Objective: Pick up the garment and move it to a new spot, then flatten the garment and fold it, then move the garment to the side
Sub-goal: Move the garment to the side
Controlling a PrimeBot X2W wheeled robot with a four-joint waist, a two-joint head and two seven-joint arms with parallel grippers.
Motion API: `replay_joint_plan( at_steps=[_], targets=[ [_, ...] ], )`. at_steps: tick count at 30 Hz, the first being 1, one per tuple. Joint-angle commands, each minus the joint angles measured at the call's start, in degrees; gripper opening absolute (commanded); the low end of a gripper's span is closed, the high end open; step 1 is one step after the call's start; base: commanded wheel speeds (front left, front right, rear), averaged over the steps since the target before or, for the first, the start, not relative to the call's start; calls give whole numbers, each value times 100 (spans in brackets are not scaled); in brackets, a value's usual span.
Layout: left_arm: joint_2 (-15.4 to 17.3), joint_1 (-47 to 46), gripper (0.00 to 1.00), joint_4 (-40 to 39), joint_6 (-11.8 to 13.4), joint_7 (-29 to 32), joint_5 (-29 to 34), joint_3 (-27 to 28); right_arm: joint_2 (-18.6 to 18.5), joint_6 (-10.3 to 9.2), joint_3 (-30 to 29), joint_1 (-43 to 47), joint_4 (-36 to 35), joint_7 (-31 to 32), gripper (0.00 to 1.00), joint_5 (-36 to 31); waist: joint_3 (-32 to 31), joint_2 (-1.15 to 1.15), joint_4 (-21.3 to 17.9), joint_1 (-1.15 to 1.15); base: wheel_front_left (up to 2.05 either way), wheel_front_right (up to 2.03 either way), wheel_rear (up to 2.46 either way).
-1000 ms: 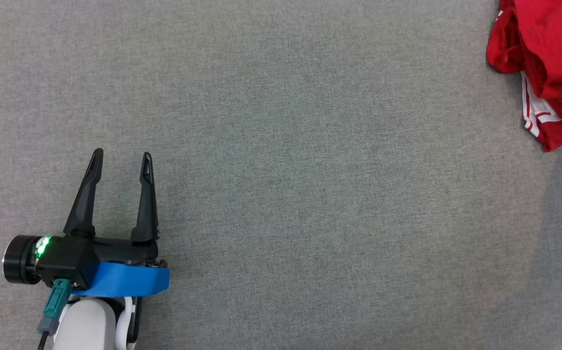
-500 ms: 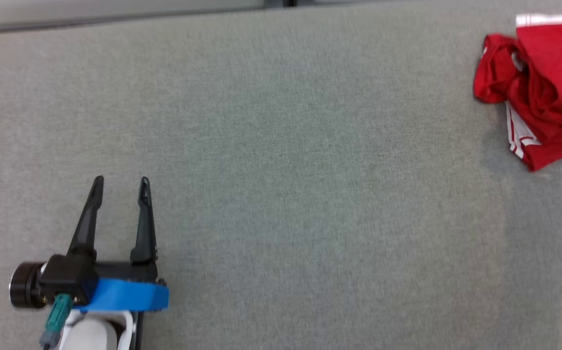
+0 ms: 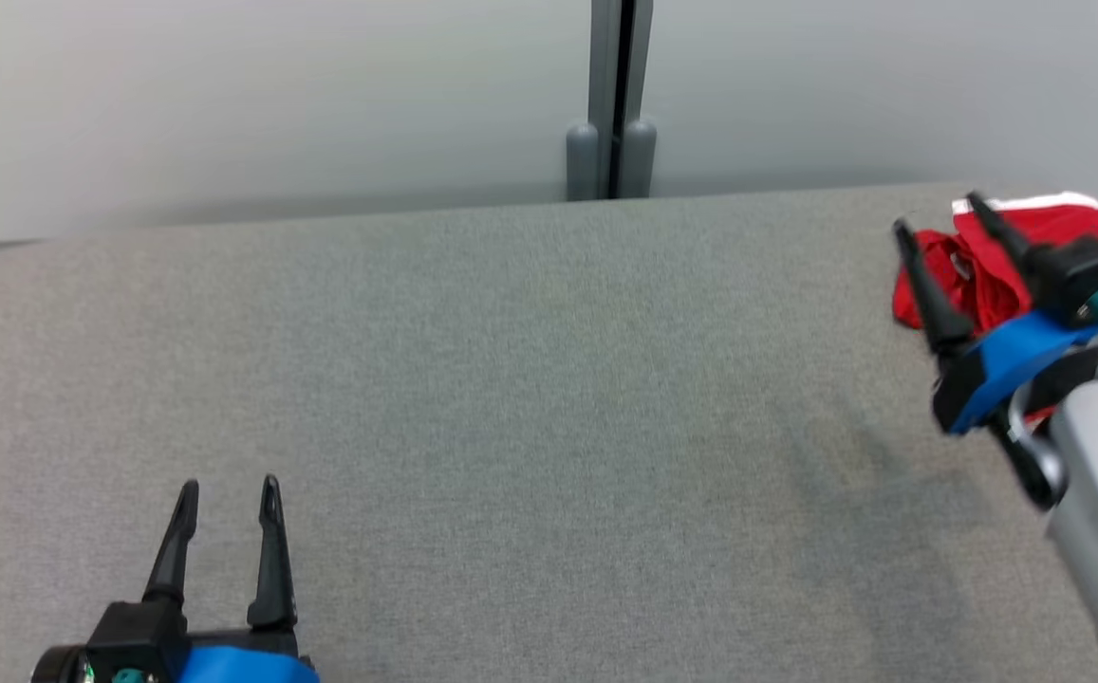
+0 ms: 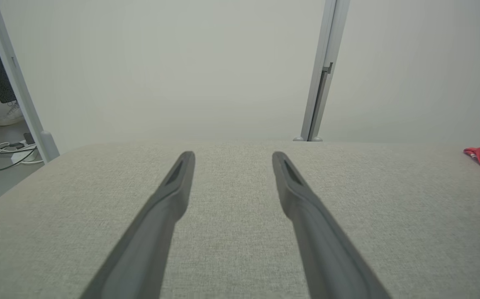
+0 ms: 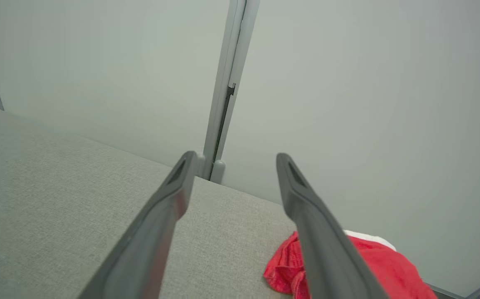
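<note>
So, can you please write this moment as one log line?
stage: reach, nothing gripped | left tool: open, over table | right tool: open, beside garment | garment: red, crumpled, at table's far right

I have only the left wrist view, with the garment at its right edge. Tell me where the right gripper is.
Observer: In the head view, the right gripper is by the red garment's left edge, at the gray surface's far right.
Operator: Report its jaws.
Observer: Open, with nothing between them.
Operator: Say whether it touches the cloth.
Observer: The right wrist view shows its fingers aimed above the heap, toward the wall panel; no contact is visible.
</note>
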Motion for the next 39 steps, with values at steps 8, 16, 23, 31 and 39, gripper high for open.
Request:
replay_joint_plan(
  at_steps=[8, 16, 23, 31, 39],
  targets=[
    [-9, 309, 100, 172, -4, -14, -54, 87, 415, -1, -110, 1027, -544, -13, 100, 27, -504, 2, -76, 2, 0, 0, 0],
    [-21, 449, 100, 160, -25, -14, -57, 144, 614, -1, -496, 1935, -1055, -14, 100, 4, -677, 2, -275, 2, 0, 0, 0],
    [-34, 465, 100, 150, -52, -14, -11, 109, 781, 0, -1018, 2596, -1416, -13, 100, -74, -735, 2, -338, 2, 0, 0, 0],
    [-43, 372, 100, 186, -79, -14, 4, 89, 1199, 0, -1683, 3365, -1977, -14, 100, -347, -754, 2, -333, 2, 0, 0, 0],
    [-55, 351, 100, 191, -91, -14, 23, 104, 1632, 0, -1998, 3901, -2423, -14, 100, -609, -790, 2, -234, 2, 0, 0, 0]
  ],
)
